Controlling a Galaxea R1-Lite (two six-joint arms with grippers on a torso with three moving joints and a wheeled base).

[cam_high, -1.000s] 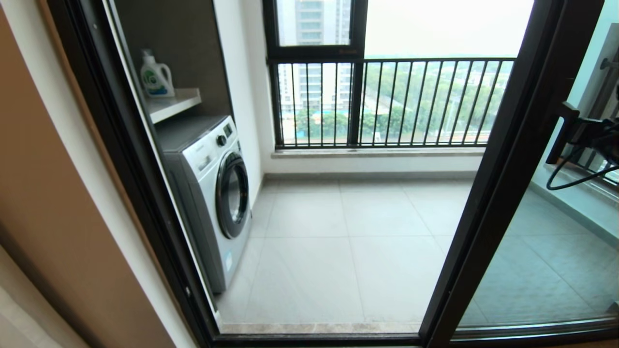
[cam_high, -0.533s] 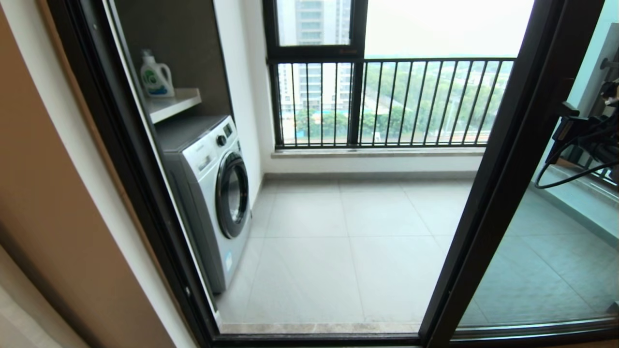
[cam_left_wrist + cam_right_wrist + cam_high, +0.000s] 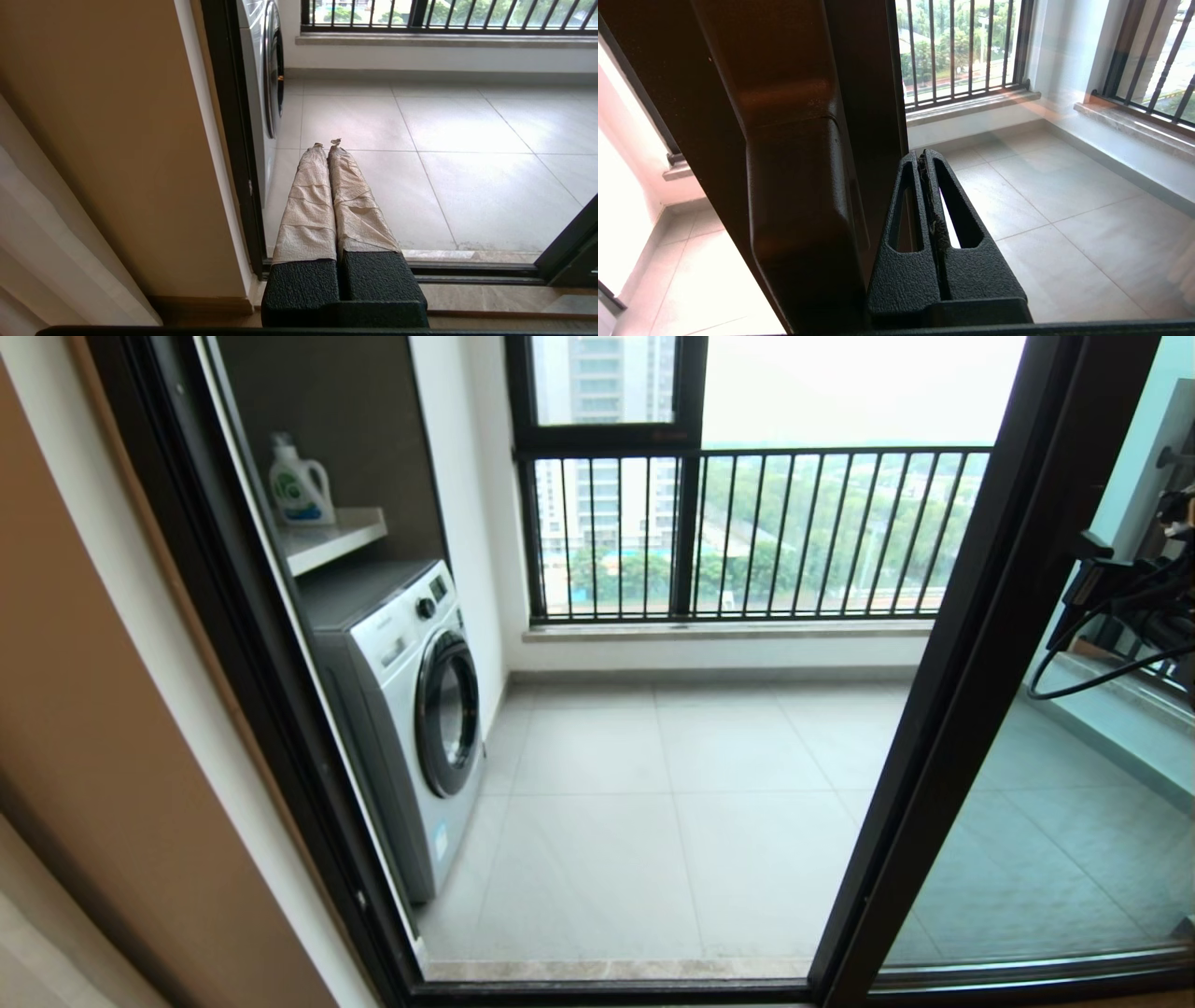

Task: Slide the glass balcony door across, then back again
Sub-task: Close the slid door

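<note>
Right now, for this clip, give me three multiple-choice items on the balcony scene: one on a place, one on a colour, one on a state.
1. Where is the detergent bottle?
A. on the shelf above the washing machine
B. on the floor tiles
C. on the window sill

2. What colour is the frame of the glass balcony door?
A. white
B. dark brown-black
C. red

3. How do the right gripper fingers stand?
A. spread wide
B. clamped around the handle
C. shut, beside the door handle

Answers: 1 A, the head view shows it on the shelf; 2 B, the upright is dark; 3 C, the right wrist view shows them pressed together.
</note>
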